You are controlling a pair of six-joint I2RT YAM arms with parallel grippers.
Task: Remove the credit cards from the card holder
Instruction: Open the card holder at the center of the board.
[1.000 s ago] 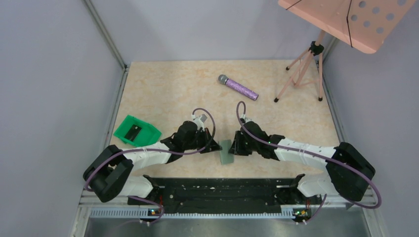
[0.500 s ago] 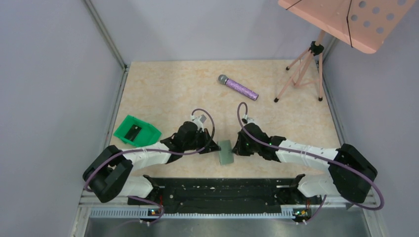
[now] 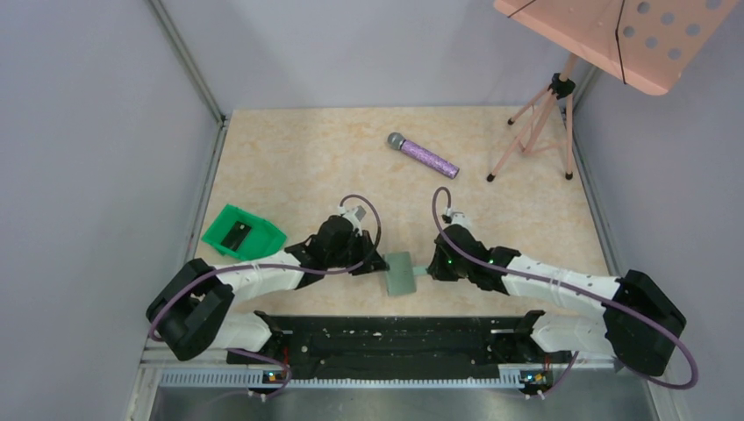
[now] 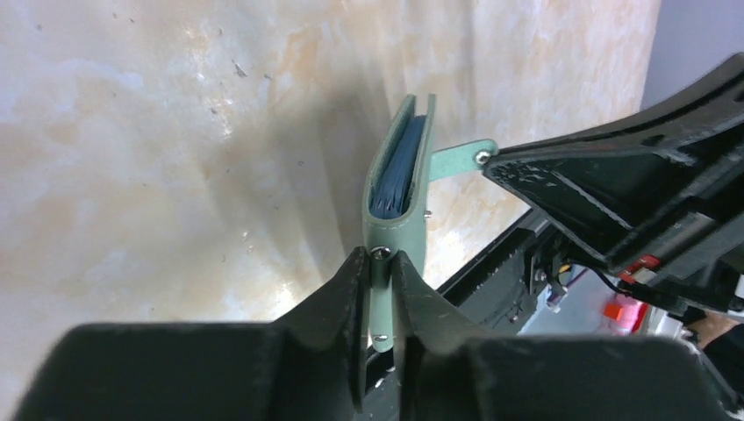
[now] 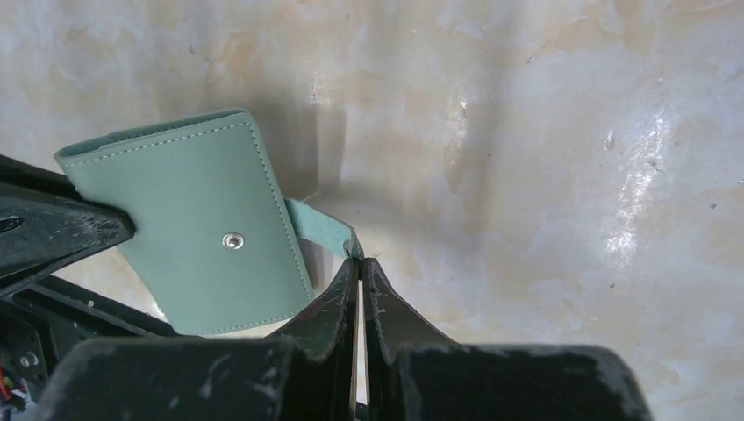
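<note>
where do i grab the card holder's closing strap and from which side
Pinch the strap at its free tip, from the right. It's a thin tab sticking out beyond the card holder; the right hand pinches there, and the left hand clamps the opposite edge.

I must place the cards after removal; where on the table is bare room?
Bare tabletop lies between the green tray and the microphone, and between the stand legs and the right end effector. Crowded: around the card holder, gripped by the left end effector too.
</note>
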